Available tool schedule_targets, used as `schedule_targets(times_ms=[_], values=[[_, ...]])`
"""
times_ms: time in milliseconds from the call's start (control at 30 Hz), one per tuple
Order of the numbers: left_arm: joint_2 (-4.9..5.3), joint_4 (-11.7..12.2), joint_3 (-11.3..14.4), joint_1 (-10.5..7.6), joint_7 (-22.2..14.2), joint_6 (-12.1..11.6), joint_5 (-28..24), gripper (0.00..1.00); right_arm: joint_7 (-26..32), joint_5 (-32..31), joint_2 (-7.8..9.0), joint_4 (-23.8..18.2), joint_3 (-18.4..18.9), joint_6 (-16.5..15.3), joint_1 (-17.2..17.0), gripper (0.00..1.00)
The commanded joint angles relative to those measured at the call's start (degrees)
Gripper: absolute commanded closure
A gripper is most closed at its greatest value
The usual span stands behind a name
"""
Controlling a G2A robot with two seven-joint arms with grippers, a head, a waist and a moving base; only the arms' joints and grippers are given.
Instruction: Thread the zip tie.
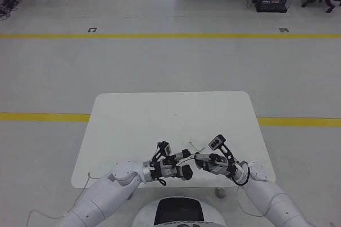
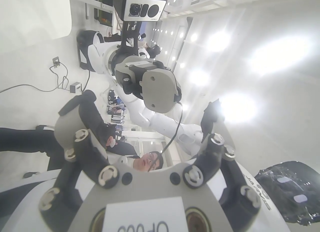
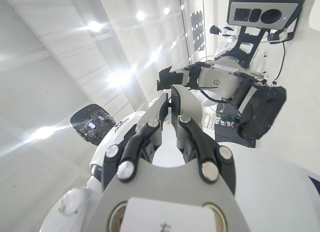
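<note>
White table (image 1: pixel 170 113), grey floor (image 1: pixel 159 62), yellow lines (image 1: pixel 159 36). Left tool (image 2: pixel 145 106) wide open, empty; right tool (image 3: pixel 169 103) nearly closed, contents unclear.

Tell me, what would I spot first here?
The robot's two tools face each other, tip to tip, above the near edge of the white table. The left tool is spread wide open; the right tool is pinched shut. Beyond the table, a yellow stripe crosses the floor.
</note>
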Motion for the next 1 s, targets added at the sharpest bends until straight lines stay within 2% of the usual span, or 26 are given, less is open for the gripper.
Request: schedule_targets(times_ms=[0,967], values=[[-0.01,0.0,0.1,-0.04,-0.2,0.0,-0.1,0.00,0.1,0.1,-0.07,0.0,0.1,-0.2,0.0,1.00],[-0.05,0.4,0.9,-0.77,-1.5,0.1,-1.2,0.00,0.6,-0.9,-0.88,-0.3,1.4,0.1,-0.4,1.00]])
